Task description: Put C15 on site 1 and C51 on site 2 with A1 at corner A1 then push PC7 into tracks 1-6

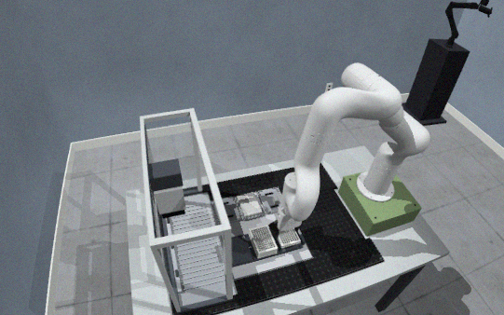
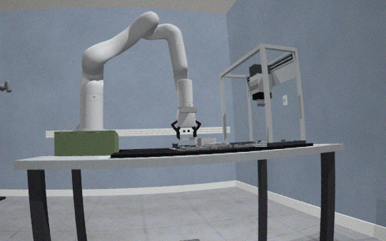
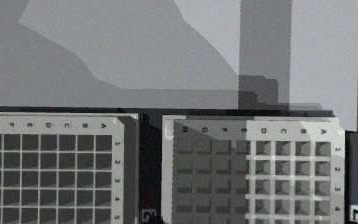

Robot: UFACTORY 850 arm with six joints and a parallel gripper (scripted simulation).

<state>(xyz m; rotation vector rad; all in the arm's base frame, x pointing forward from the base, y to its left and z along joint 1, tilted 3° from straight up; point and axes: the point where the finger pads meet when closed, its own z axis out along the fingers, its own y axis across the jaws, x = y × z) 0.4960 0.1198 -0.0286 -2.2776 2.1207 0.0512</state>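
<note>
gripper (image 2: 186, 137) clamped on c51 (image 3: 260, 170) | at nest s1 | c16 (image 3: 50, 170) beside, in s2

One white arm (image 1: 326, 126) is counted, mounted on one green base block (image 1: 402, 212). Three well plates are seen on the black deck: one on the carrier (image 1: 251, 210) and two in the nests (image 1: 263, 241) (image 1: 290, 239). One white-framed instrument (image 1: 167, 116) is present. One table (image 2: 178, 160) is seen, with four dark legs visible. One black pedestal (image 1: 435, 79) is counted, carrying one small dark arm (image 1: 458, 19).
</note>
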